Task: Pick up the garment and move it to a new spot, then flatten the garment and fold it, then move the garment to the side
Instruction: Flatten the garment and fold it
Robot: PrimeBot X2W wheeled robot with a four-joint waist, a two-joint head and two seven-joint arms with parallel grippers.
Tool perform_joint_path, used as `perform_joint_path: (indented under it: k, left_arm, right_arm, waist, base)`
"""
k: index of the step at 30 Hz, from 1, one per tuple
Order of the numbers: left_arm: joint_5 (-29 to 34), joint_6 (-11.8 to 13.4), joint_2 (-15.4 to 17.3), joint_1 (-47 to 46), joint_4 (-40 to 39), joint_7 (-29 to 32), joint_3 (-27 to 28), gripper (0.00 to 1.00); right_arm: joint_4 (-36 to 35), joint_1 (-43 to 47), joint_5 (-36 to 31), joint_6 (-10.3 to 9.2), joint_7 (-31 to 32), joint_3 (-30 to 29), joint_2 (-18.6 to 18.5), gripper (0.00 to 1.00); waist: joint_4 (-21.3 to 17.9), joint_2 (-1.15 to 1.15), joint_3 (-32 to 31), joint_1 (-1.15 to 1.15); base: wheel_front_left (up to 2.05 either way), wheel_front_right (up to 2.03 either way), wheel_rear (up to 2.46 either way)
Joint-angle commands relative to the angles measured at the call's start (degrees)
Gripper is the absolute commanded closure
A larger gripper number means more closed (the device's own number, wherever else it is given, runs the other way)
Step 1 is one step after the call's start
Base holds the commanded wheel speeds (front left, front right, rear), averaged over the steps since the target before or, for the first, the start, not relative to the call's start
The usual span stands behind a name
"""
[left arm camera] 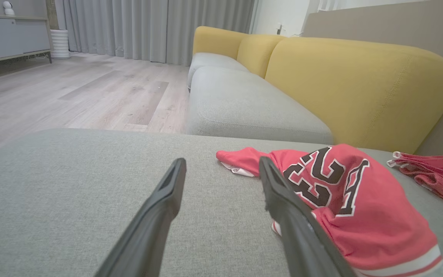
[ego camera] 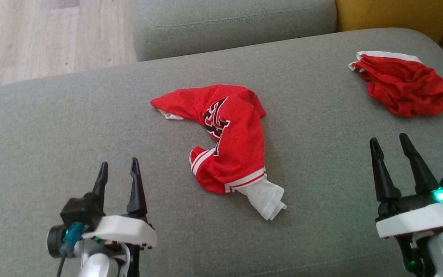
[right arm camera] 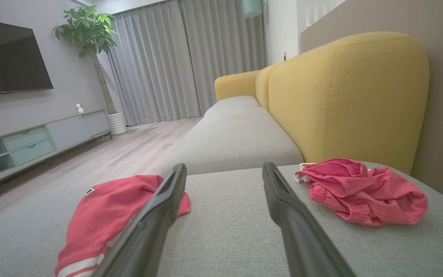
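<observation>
The red jersey (ego camera: 225, 134) lies in the middle of the grey sofa (ego camera: 71, 127), with red shorts (ego camera: 404, 86) at two o'clock. The left gripper (ego camera: 119, 164) and right gripper (ego camera: 388, 139) have their fingers wide open and touch nothing.

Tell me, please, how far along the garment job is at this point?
Nothing looks done yet: the red jersey lies crumpled on the grey sofa seat. Nothing is in hand: the left gripper and the right gripper are open, either side of it, not touching it. Left to do: picking up, moving, flattening, folding, setting aside.
</observation>
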Motion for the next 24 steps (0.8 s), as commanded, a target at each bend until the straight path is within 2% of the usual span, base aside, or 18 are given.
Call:
perform_joint_path:
  k: [1,6,11,13,14,19,23,24]
  left_arm:
    - [0.1,-0.4,-0.1,-2.7,-1.0,-0.7,2.1,0.0]
    - [-3.2,-2.3,-0.1,-4.2,3.2,1.2,-1.3,0.0]
    - [-12.1,-5.1,-0.2,-8.8,7.4,12.9,-7.8,0.0]
    - [-14.4,-5.0,-0.2,-11.6,9.6,17.5,-10.1,0.0]
    - [-14.4,-5.0,-0.2,-11.6,9.6,17.5,-10.1,0.0]
    - [-19.6,-3.7,-0.2,-17.4,17.0,26.1,-12.4,0.0]
    - [-23.3,-2.6,-0.2,-21.0,22.1,27.2,-13.4,0.0]
    - [-24.3,-2.6,-0.2,-21.7,23.1,27.1,-13.7,0.05]
  right_arm:
    - [-1.9,-1.5,0.2,-0.04,0.1,0.9,-0.5,0.0]
    - [-1.8,-1.8,0.7,-0.04,0.1,1.0,-0.9,0.0]
    - [-2.1,-2.5,1.0,-0.04,0.0,0.5,-1.4,0.0]
    - [-2.1,-2.9,1.1,-0.04,0.0,0.7,-1.4,0.0]
    - [-2.1,-2.9,1.1,-0.04,0.0,0.7,-1.4,0.0]
    - [-1.8,-4.3,1.7,-0.04,-0.2,1.6,-1.2,0.0]
    - [-1.2,-5.2,2.3,-0.04,-0.6,2.1,-1.1,0.0]
    - [-0.9,-5.3,2.4,-0.04,-0.7,2.2,-1.1,0.0]
  waist:
    - [-0.2,0.0,0.0,0.0]
    - [-0.7,0.0,0.5,0.0]
    - [-1.1,0.0,1.9,0.0]
    - [-1.5,0.0,2.5,0.0]
    - [-1.5,0.0,2.5,0.0]
    - [-3.5,0.0,4.2,0.0]
    - [-5.1,0.0,5.0,0.0]
    - [-5.4,0.0,5.1,0.0]
  base:
    - [0.0,0.0,0.0]
    - [0.0,0.0,0.0]
    - [0.0,0.0,0.0]
    - [0.0,0.0,0.0]
    - [0.0,0.0,0.0]
    - [0.0,0.0,0.0]
    - [0.0,0.0,0.0]
    - [0.0,0.0,0.0]
